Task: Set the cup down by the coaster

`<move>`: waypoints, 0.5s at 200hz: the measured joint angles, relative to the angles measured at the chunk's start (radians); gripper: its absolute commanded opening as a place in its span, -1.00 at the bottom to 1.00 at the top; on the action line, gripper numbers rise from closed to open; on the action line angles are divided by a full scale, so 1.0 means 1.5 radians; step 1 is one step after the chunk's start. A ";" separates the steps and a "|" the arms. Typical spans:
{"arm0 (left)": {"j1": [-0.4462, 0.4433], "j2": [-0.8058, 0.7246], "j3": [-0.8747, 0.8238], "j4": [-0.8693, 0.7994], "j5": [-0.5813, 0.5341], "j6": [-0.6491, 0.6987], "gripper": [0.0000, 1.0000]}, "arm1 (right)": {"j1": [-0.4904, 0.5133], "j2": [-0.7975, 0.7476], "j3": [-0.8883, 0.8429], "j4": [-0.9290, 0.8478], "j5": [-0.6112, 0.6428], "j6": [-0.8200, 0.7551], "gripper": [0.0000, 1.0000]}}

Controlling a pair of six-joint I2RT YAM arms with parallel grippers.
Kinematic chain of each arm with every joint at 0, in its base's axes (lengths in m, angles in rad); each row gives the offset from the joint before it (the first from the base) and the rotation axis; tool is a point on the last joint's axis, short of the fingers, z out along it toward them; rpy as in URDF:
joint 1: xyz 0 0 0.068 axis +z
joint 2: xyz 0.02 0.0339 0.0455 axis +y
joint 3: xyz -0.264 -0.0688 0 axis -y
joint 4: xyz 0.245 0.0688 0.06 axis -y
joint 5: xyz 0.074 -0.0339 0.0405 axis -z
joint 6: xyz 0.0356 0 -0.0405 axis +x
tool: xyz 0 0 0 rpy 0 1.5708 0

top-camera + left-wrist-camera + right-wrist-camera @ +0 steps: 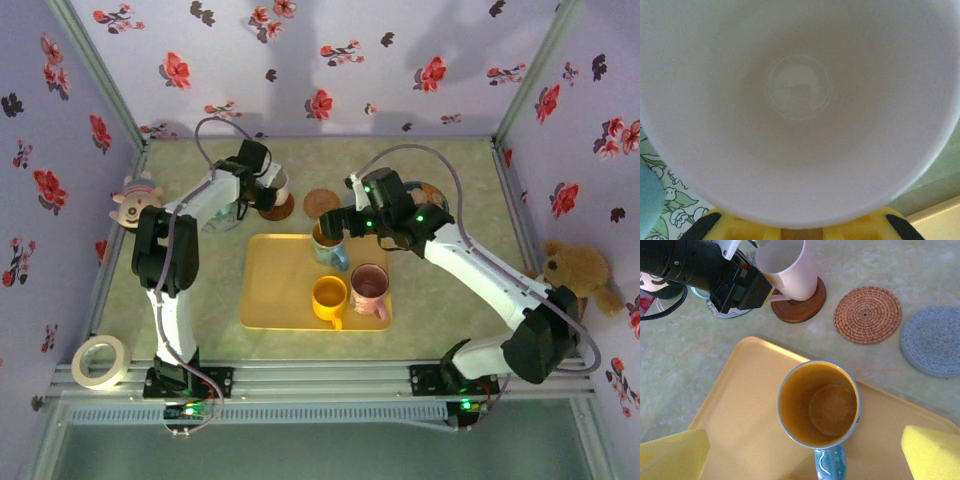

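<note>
From above, my left claw (268, 190) was clamped on the cup (277, 186), which stood on the wooden coaster (281, 211) at the far left of the tabletop (450, 300). A woven coaster (322, 203) lay just to its right. My right claw (335, 228) hung over the blue mug (328, 245) at the far edge of the yellow tray (275, 300). A yellow mug (329, 297) and a pink mug (369, 285) stood side by side nearer me on the tray. A tape roll (100, 360) lay at the near left, a plush (135, 200) against the left wall and a teddy (575, 268) against the right.

From my left wrist, I looked into the cup's pale inside, a faint ring on its bottom. My yellow fingers (740, 227) sat under its rim, with a flowered dish at the lower left.

From my right wrist, my fingers (672, 455) stood wide apart, one on each side of the blue mug, touching nothing. The mug's inside was orange and its handle pointed towards me. Beyond the tray, the left claw gripped the cup at its near side, its base on the wooden coaster. The woven coaster and a grey coaster (932, 342) lay in a row to the right, apart from each other. Any writing on the mugs was too small to read.
</note>
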 measured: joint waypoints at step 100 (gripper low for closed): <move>0.000 -0.003 -0.010 -0.006 -0.007 0.003 -0.36 | 0.000 0.004 0.000 -0.001 0.000 0.000 0.99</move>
